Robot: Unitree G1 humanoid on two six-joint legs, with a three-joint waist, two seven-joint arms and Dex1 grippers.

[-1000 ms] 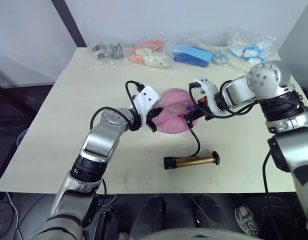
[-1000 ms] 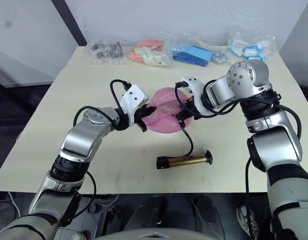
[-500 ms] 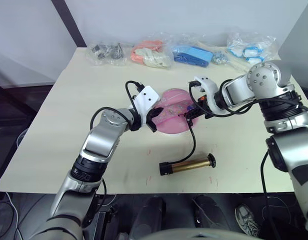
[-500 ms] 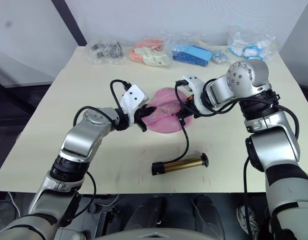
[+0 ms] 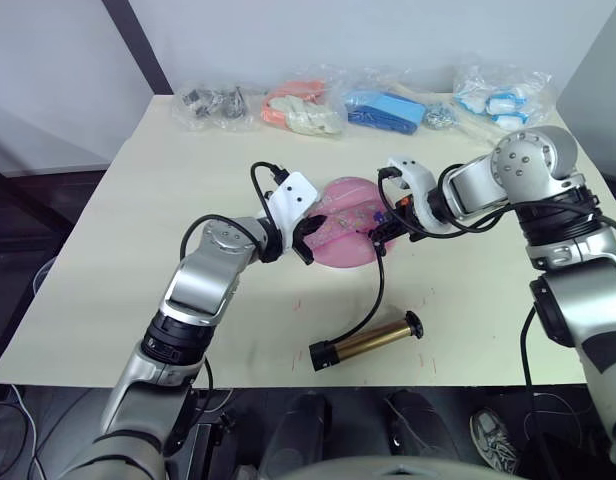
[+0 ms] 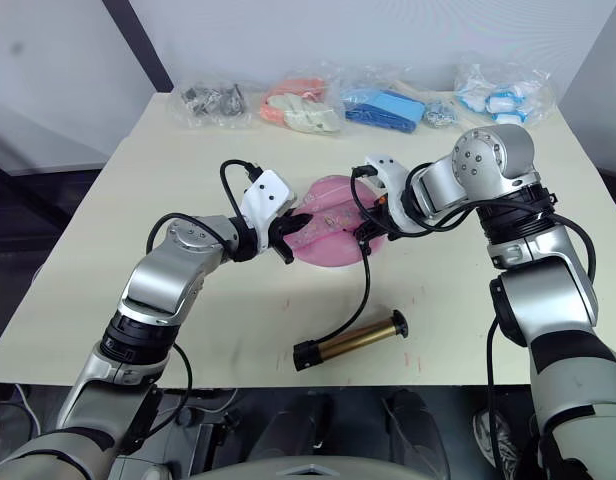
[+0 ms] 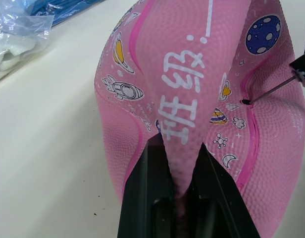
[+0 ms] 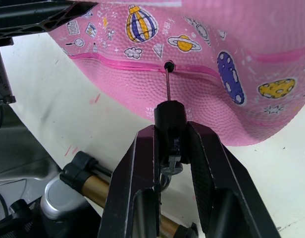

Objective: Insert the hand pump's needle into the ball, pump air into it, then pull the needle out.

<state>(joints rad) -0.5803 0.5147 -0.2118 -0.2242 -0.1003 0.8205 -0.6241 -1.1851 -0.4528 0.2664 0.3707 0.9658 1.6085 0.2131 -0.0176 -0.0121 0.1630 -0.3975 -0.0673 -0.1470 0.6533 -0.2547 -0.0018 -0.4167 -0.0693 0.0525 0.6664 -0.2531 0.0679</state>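
Note:
The saggy pink ball (image 5: 340, 232) lies mid-table. My left gripper (image 5: 310, 240) is shut on a raised fold of the ball (image 7: 192, 89), pinched between its fingers (image 7: 155, 173). From the other side, my right gripper (image 5: 384, 232) is shut on the black fitting (image 8: 170, 116) of the needle (image 8: 168, 83). The needle's tip sits in the ball's valve hole (image 8: 168, 65). A thin black hose (image 5: 374, 295) runs from the fitting down to the gold hand pump (image 5: 366, 341), which lies loose and slanted on the table near the front edge.
Plastic bags of small items line the table's back edge: dark parts (image 5: 213, 103), orange pieces (image 5: 303, 108), blue pieces (image 5: 388, 108) and white-blue ones (image 5: 498, 100). The table's front edge (image 5: 288, 385) runs just past the pump.
The hand pump has slid left and toward the front edge and turned slantwise, its hose swinging with it. Both grippers and the ball have stayed put.

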